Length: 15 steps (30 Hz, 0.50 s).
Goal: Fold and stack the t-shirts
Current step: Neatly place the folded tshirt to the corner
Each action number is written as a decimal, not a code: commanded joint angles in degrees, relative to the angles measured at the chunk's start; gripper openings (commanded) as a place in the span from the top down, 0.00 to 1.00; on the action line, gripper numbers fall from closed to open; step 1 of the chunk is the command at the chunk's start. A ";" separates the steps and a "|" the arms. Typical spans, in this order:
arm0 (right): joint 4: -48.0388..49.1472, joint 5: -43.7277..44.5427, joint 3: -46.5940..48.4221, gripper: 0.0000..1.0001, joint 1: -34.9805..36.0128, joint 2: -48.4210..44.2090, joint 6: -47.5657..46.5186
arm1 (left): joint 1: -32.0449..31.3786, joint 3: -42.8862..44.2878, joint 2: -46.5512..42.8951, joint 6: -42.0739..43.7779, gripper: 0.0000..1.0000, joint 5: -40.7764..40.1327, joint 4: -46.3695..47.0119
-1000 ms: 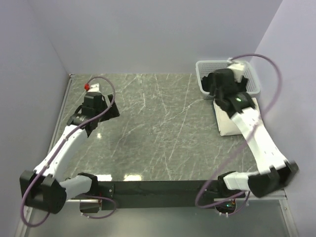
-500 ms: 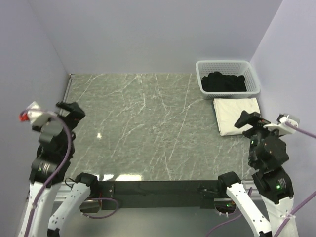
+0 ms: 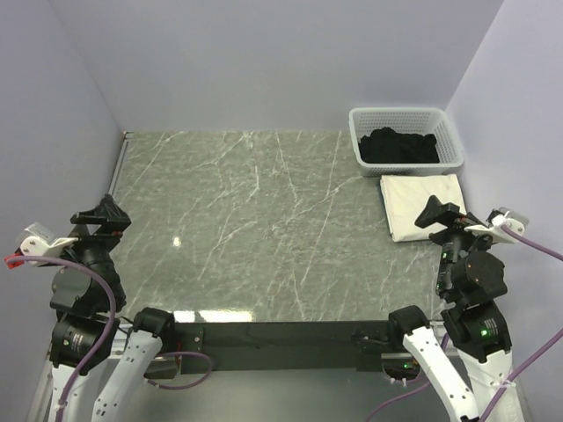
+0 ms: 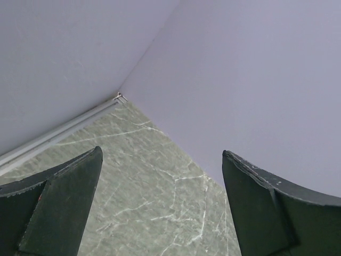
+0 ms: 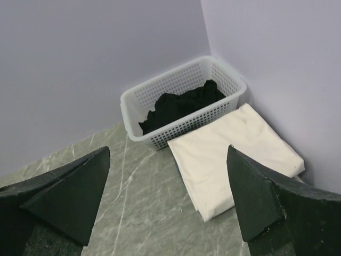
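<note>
From above, the folded cream-white cloth t-shirt (image 3: 420,204) lies on the grey marbled bench (image 3: 264,211) at far right, just beside the white lattice plastic basket (image 3: 405,112) that holds the crumpled black t-shirt (image 3: 400,146); the left fingers (image 3: 101,217) and right fingers (image 3: 442,214) hang raised by the near corners. The left wrist view shows its fingers spread wide, holding nothing. The right wrist view shows the same, facing shirt and basket.

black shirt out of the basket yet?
No, the black t-shirt lies bunched inside the white basket, right next to the folded cream t-shirt.
</note>
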 commanded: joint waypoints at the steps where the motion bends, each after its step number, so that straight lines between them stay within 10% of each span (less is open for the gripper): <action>1: 6.09 0.73 -1.59 0.04 -0.12 -1.90 -2.60 | 0.11 -0.43 -0.39 3.89 0.01 0.61 4.56; 15: 8.74 -0.67 -2.38 0.04 -0.12 -2.35 -4.45 | 0.11 -2.27 1.45 6.98 0.01 2.81 10.89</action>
